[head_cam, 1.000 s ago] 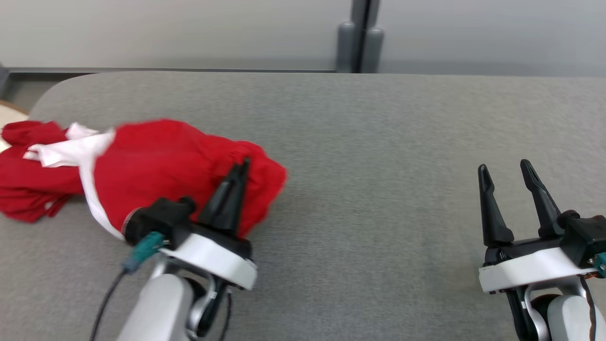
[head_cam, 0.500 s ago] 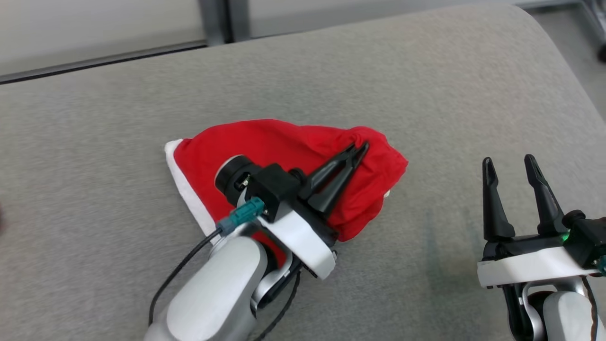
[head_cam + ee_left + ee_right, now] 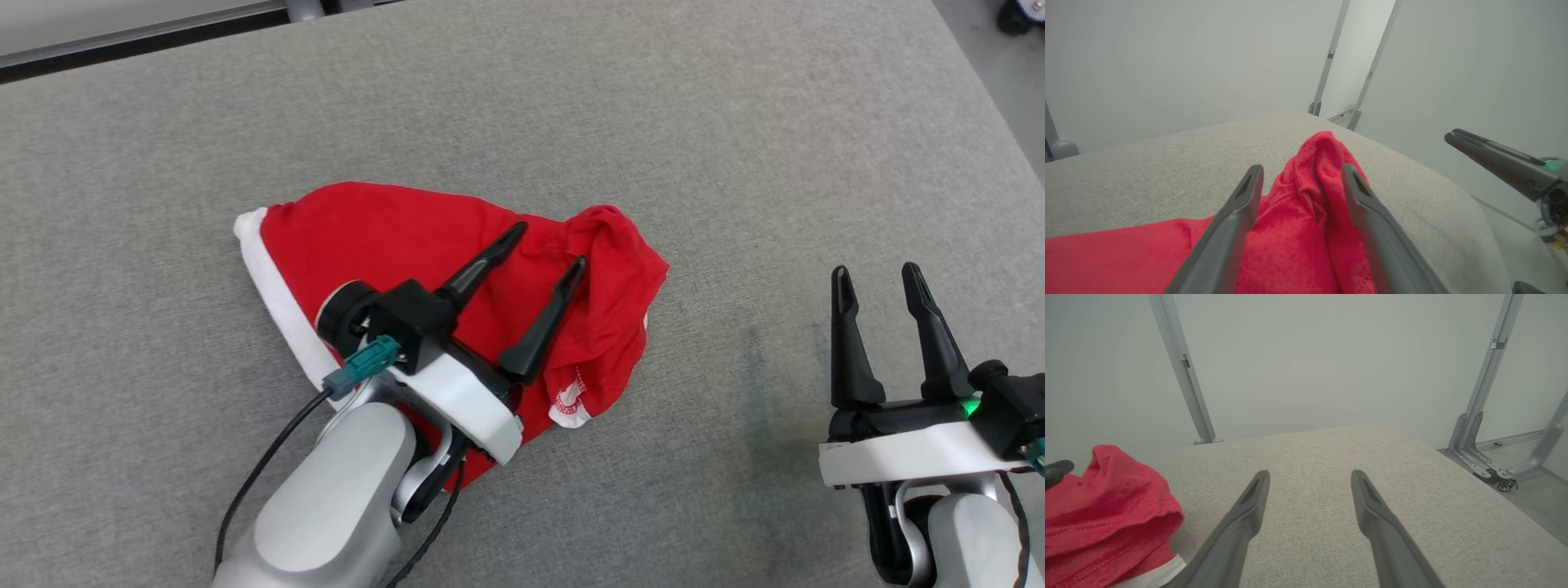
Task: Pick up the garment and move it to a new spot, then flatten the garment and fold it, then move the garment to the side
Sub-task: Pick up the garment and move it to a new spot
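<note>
Red garment (image 3: pixel 392 237) lies in a crumpled heap on the grey table (image 3: pixel 775 122), a little left of centre, and my left pincer (image 3: pixel 552 243) is right over it, fingers spread wide, gripping nothing. From my left wrist camera, those fingers straddle a raised ridge of red cloth; whether they brush it, I cannot tell. My own left wrist and forearm cover the heap's near part, so its near edge is hidden from the head camera. A white band (image 3: pixel 273 290) runs down the garment's left edge, and a white hem pokes out at the near right with a small red print (image 3: pixel 569 398), too small to read. Over on the right, my right pincer (image 3: pixel 874 270) hovers above bare table, well apart from the garment, fingers wide as well and empty. Its forearm is cut off by the bottom edge. From my right wrist camera, the garment is cut off at the left edge, with its bunched end and a strip of white hem in sight.
</note>
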Robot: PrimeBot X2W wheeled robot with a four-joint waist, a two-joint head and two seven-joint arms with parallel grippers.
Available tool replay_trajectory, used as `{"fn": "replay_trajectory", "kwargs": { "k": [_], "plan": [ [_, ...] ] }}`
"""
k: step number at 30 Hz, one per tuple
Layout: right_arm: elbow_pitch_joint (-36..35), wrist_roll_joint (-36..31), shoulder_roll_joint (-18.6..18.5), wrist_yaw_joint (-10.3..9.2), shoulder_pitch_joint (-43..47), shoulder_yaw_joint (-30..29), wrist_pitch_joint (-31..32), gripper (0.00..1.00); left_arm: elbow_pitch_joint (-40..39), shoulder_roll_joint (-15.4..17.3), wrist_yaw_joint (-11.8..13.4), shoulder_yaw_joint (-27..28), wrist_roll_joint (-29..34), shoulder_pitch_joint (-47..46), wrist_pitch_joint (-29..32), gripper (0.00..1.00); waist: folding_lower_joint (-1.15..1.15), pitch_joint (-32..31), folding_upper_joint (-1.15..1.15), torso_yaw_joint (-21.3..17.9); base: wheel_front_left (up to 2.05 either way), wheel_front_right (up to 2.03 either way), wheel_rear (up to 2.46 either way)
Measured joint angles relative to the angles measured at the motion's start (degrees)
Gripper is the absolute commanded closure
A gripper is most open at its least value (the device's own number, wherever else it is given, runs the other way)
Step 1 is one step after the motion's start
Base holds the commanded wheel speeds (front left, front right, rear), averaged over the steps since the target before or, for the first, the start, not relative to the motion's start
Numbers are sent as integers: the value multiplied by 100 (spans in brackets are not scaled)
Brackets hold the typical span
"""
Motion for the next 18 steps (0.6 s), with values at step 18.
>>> {"fn": "replay_trajectory", "kwargs": {
  "k": [18],
  "plan": [
    [-154, -332, 1, 0, 134, -167, 408, 0, -464, 823, 795, 2257, -527, 1254, -347, 0, 0, -822, 0, 1300, 0, 0, 0]
  ]
}}
